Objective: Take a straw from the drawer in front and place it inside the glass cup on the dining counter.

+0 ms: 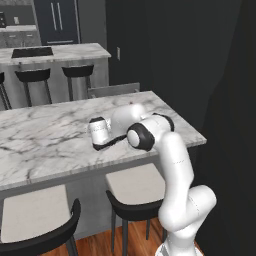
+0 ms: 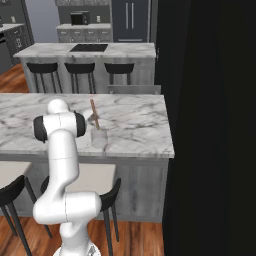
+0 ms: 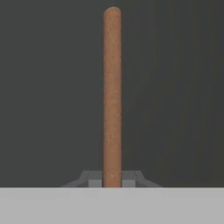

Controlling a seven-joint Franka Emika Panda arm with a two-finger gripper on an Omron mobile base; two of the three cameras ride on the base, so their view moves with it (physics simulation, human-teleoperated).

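Dark walls close off the right of a rendered kitchen, where the dining counter [image 2: 135,125], a long white-grey marble slab veined in dark lines, runs across the foreground with padded stools [image 1: 135,187] tucked under its near edge. Much of the action is masked: from the left base camera the robot's own white gripper body, in plain view past the dark wrist joint, hides what is behind it, so neither the fingers nor the glass can be made out there. From the right base camera the gripper [image 2: 93,117] sits half behind the white forearm, small and blurred. The glass cup [image 2: 99,138] is nearly see-through, a faint cylinder standing on the counter just right of the arm, well in from the slab's right end. The straw [image 2: 94,113] is a very thin orange-brown stick, far slimmer than the arm. It stands close to upright above the cup, long axis near vertical, top leaning slightly away from the cup's centre toward the arm; its lower end meets the cup's mouth, though whether it has entered cannot be told. In the hand camera the straw [image 3: 112,96] runs straight up from between the gripper [image 3: 112,179] fingertips [image 3: 94,178], which are pinched tight on it. Beyond, a second marble counter [image 2: 125,50] carries a black inset.
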